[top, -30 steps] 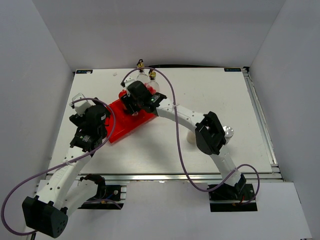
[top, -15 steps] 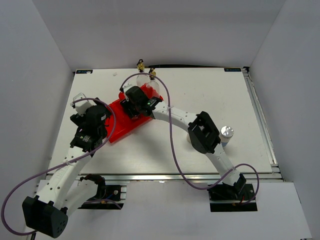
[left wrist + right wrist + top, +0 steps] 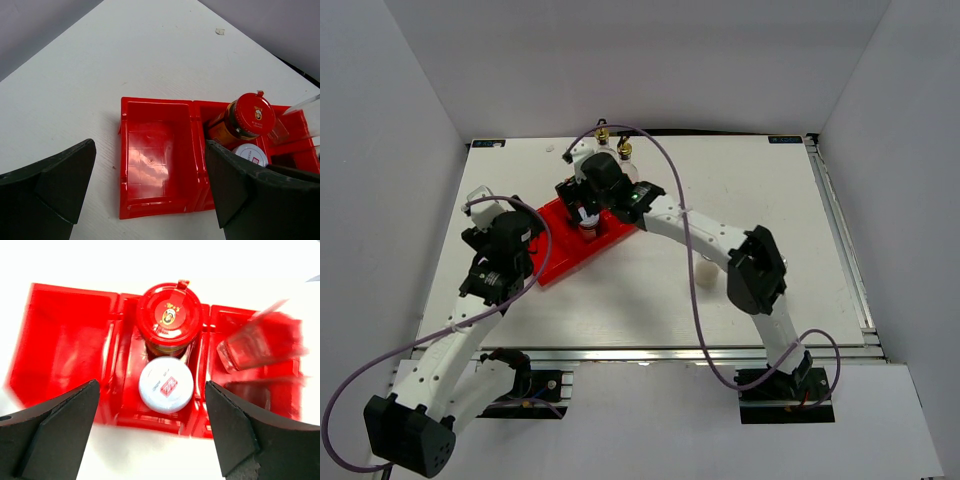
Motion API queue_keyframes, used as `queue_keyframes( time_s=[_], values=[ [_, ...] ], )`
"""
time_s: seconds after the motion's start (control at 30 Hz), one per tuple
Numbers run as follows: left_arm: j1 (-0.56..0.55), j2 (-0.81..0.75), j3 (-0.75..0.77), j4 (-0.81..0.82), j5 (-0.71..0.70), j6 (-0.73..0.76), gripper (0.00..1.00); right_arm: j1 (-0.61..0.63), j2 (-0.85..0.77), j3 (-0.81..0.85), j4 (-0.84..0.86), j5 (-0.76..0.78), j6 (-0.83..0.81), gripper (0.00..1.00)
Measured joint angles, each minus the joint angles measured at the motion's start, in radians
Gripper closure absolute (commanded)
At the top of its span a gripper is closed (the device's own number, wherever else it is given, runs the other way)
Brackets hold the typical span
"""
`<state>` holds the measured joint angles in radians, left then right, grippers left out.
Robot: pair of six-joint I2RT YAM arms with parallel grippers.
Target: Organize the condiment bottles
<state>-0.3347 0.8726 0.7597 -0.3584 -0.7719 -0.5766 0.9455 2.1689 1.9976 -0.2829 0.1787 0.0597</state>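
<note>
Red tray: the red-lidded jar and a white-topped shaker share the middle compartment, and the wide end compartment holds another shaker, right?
No: the wide end compartment is empty, as the left wrist view shows. The red-lidded jar and white-topped shaker do share the middle compartment.

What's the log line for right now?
right gripper open above red tray | red-lidded jar, white-topped shaker in middle compartment | left gripper open

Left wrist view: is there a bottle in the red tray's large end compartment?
No, that compartment shows only bare red floor; the red-lidded jar sits in the next one.
</note>
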Motion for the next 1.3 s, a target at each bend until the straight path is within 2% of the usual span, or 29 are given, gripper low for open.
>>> queue_keyframes(
  time_s=[0.2,0.43,0.53,0.6,0.8,0.93,1.03,1.1,1.3],
  values=[
    [0.0,-0.02,0.0,0.01,0.055,0.006,0.02,0.0,-0.298,-0.236,0.011,-0.021,0.008,0.11],
    [-0.001,-0.01,-0.018,0.089,0.26,0.043,0.02,-0.013,-0.818,-0.797,0.059,0.16,0.071,0.11],
    [-0.024,0.02,-0.028,0.143,0.383,0.063,0.02,-0.105,-0.963,-0.927,0.03,0.222,0.128,0.11],
    [-0.077,0.043,-0.035,0.166,0.443,0.08,0.02,-0.199,-1.038,-0.987,0.011,0.255,0.167,0.11],
    [-0.36,0.15,-0.008,0.21,0.522,0.167,0.02,-0.426,-1.241,-1.092,-0.035,0.315,0.243,0.11],
    [-0.494,0.302,0.094,0.222,0.576,0.225,0.02,-0.523,-1.291,-1.096,-0.06,0.346,0.266,0.11],
    [-0.548,0.426,0.212,0.213,0.62,0.275,0.02,-0.579,-1.278,-1.096,-0.11,0.411,0.283,0.11],
    [-0.594,0.554,0.344,0.212,0.651,0.306,0.02,-0.624,-1.271,-1.102,-0.14,0.443,0.296,0.11],
    [-0.658,0.826,0.613,0.171,0.742,0.382,0.02,-0.7,-1.316,-1.155,-0.156,0.447,0.301,0.11]
  ],
)
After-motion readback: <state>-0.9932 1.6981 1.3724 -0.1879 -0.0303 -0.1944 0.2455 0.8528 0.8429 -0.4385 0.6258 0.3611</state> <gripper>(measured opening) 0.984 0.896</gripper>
